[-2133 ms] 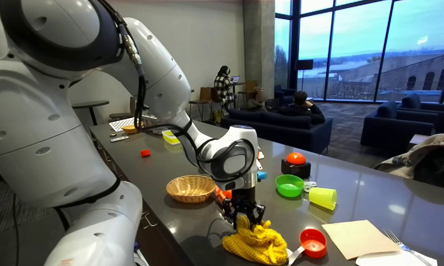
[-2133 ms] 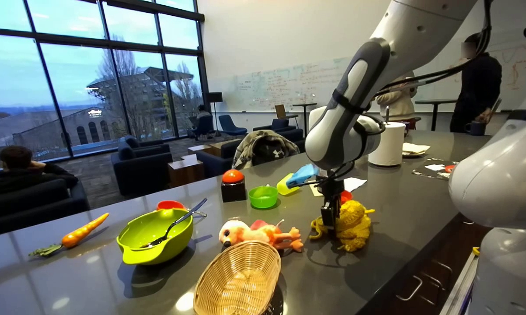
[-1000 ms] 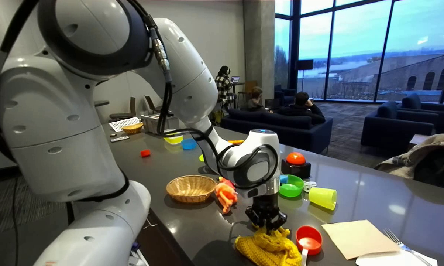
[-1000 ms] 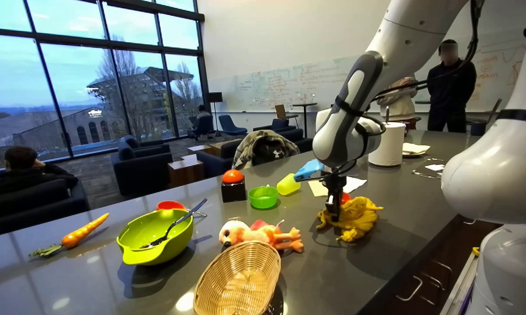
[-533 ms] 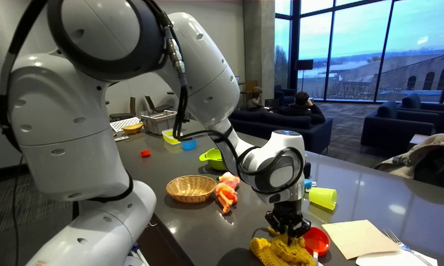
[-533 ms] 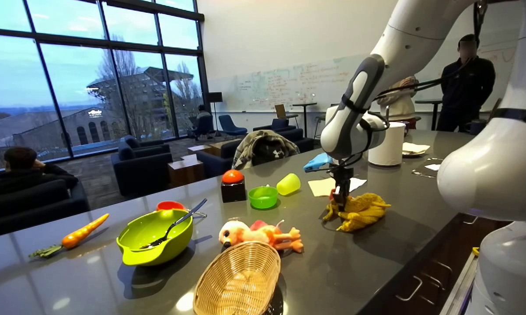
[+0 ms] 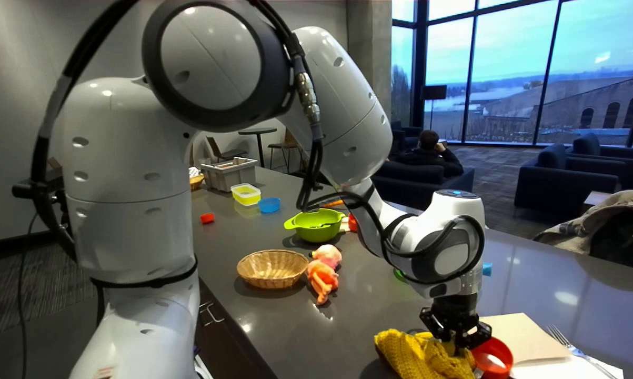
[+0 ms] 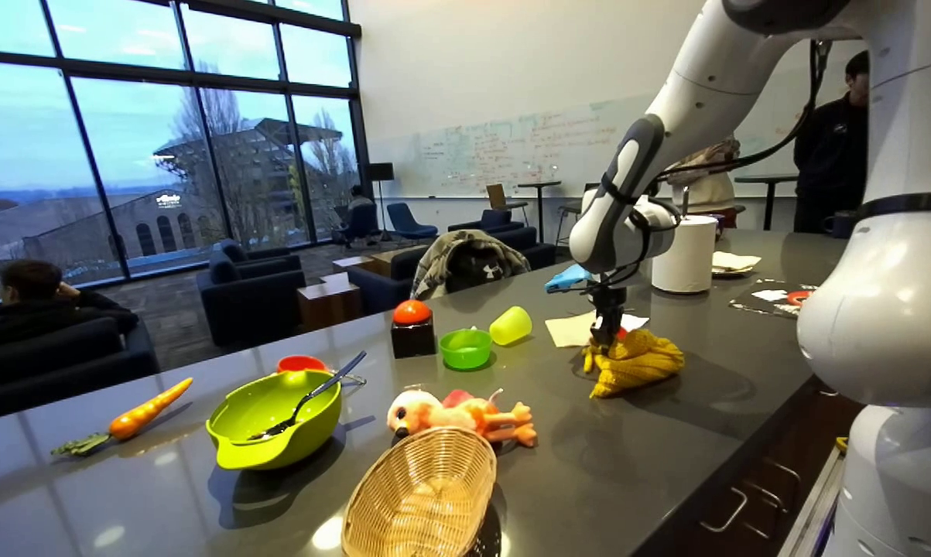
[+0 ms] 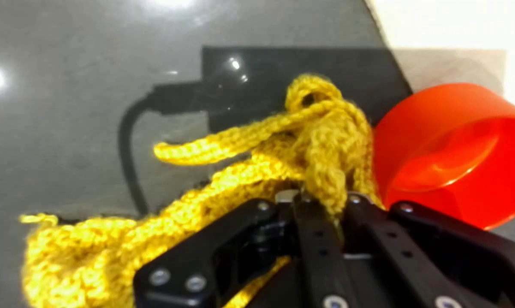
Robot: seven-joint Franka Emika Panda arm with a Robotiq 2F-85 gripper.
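Observation:
My gripper (image 9: 320, 197) is shut on a bunched yellow knitted cloth (image 9: 111, 256), and a fold of it sticks up between the fingertips. The cloth's body trails to one side, and a loose strap hangs out over the dark counter. In both exterior views the yellow cloth (image 7: 426, 355) (image 8: 639, 363) hangs or rests low at the counter surface below the gripper (image 7: 457, 342) (image 8: 606, 340); whether it touches all along cannot be told. Right beside the cloth is a red cup (image 9: 450, 141), also seen as a red cup (image 7: 498, 350) against the gripper's side in an exterior view.
A tan paper sheet (image 7: 521, 334) and a fork (image 7: 574, 350) lie beyond the red cup. Elsewhere on the counter are a wicker basket (image 8: 426, 503), an orange plush toy (image 8: 465, 414), a green bowl (image 8: 279, 418) with a spoon, a small green bowl (image 8: 466, 350) and a yellow cup (image 8: 511, 326).
The gripper has carried or dragged the yellow cloth along the counter, away from the basket and plush toy, toward the paper sheet. The red cup has shifted the same way.

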